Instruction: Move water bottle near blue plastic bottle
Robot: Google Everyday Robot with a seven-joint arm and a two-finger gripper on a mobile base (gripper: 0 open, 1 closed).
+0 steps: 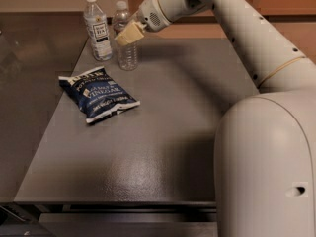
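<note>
The water bottle point(127, 53), ribbed with a white cap, stands upright at the back left of the grey table point(187, 107). My gripper point(126, 35) is opening around its upper middle, with a cream finger point(130, 32) across the front of it. The blue plastic bottle point(97, 27), smooth with a tall white-and-black label, stands upright just to the left of the water bottle, with a small gap between them. My arm reaches in from the upper right.
A dark blue chip bag point(98, 93) lies flat on the left part of the table, in front of both bottles. The table's left edge runs close beside the blue plastic bottle. The robot's white body point(266, 167) fills the lower right.
</note>
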